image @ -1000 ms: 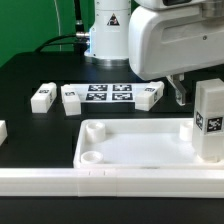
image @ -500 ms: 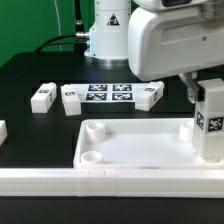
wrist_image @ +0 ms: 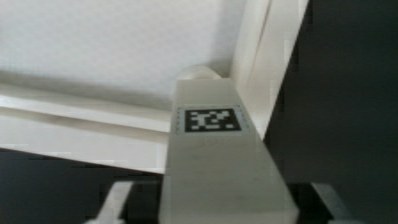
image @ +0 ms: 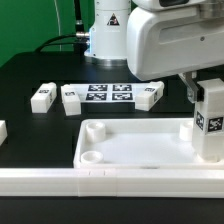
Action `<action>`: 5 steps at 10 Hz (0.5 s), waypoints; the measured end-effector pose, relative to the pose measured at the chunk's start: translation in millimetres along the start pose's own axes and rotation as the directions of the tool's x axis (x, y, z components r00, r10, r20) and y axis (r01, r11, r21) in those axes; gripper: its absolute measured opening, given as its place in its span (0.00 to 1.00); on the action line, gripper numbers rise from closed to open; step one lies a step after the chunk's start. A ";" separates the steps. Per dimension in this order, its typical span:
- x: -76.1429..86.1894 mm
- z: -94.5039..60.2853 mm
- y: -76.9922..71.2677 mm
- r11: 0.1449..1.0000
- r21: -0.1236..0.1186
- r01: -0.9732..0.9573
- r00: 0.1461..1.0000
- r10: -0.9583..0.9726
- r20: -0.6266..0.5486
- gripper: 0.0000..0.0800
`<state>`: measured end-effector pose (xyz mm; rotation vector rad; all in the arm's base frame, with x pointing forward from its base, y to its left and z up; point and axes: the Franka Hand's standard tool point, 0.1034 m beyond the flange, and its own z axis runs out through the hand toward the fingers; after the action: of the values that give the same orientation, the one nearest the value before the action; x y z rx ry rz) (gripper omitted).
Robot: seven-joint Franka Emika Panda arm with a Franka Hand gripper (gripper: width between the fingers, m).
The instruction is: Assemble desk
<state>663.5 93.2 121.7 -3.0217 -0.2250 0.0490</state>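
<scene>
The white tray-like tabletop (image: 130,150) lies at the front. One white square leg (image: 210,122) with a tag stands upright at its corner on the exterior view's right. It also shows in the wrist view (wrist_image: 217,150), rising from the tabletop (wrist_image: 107,60) corner. My gripper (image: 196,92) is at the top of this leg. In the wrist view my gripper (wrist_image: 222,205) straddles the leg, closed on it. Three more legs lie on the black table: two on the left (image: 42,96) (image: 71,100) and one on the right (image: 150,96).
The marker board (image: 108,94) lies between the loose legs. A long white border rail (image: 100,181) runs along the front edge. Another white part (image: 2,130) shows at the exterior view's left edge. The robot base (image: 108,35) stands at the back.
Over the last second my gripper closed on the standing leg. Nothing has moved in the last half second.
</scene>
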 end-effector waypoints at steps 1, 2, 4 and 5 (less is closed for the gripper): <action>-0.3 0.3 0.6 0.991 0.002 -0.136 0.991 0.136 -0.013 0.36; -1.5 0.6 0.5 0.966 0.004 -0.259 0.966 0.259 -0.025 0.36; -1.4 0.7 1.2 0.909 0.011 -0.416 0.908 0.416 -0.036 0.36; -1.3 0.7 1.0 0.843 0.013 -0.537 0.843 0.537 -0.038 0.36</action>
<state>662.3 92.1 120.9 -2.9724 0.6345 0.0337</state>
